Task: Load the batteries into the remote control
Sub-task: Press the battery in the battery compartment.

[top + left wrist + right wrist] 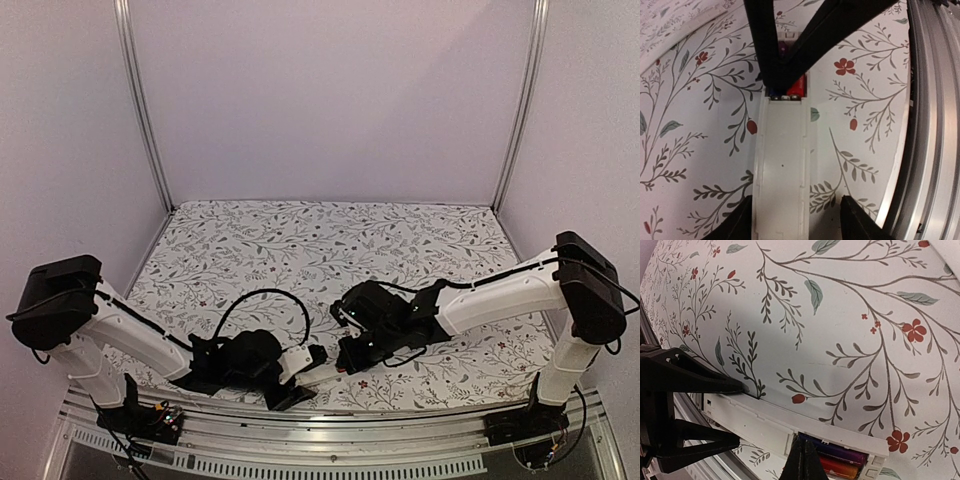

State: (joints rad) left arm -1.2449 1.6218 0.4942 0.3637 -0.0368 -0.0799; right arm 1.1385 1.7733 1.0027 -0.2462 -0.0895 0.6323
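A white tablecloth [300, 240] printed with leafy sprigs and red flowers spreads under the left gripper [305, 378] and right gripper [346, 362]. Beyond them rise plain lilac walls [330, 100], softly lit, with aluminium corner posts [143, 110].

The left end effector [305, 378] and right end effector [346, 364] flank the remote control [323, 373].
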